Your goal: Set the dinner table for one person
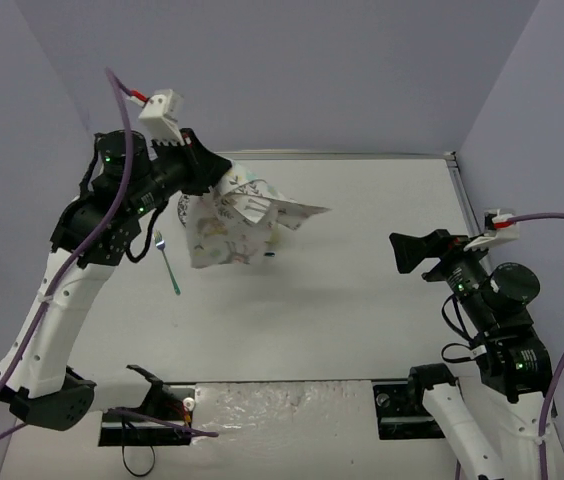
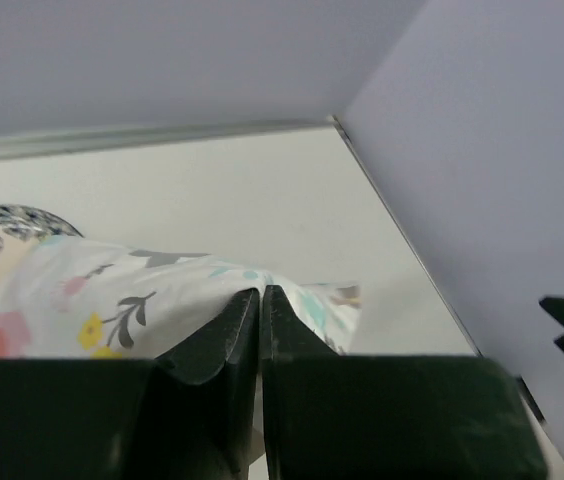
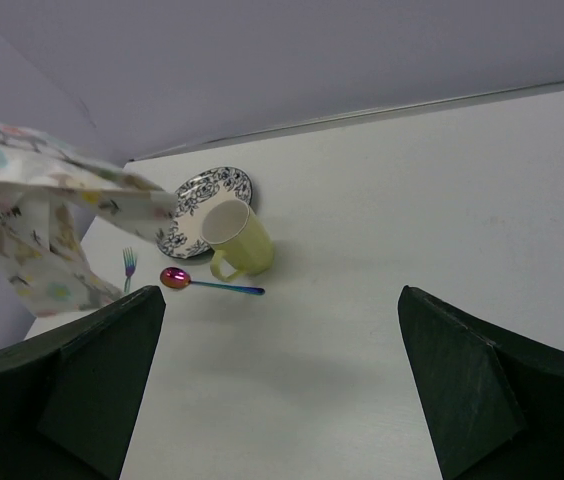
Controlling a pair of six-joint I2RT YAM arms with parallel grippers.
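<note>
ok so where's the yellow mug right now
In the right wrist view the yellow mug sits left of centre at the patterned plate's rim, spoon just in front of it, right of the hanging cloth.

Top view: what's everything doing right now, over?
Left pincer shut on patterned cloth, cloth hanging. Right pincer open, empty. Plate, mug, spoon, fork clustered on dinner table, beside cloth.

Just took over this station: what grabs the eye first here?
The pastel printed cloth hangs in the air just left of centre, pinched in the left pincer. Below and beside it on the table are a patterned plate, a yellow mug, an iridescent spoon and a fork. The right pincer is open, off to the right.
</note>
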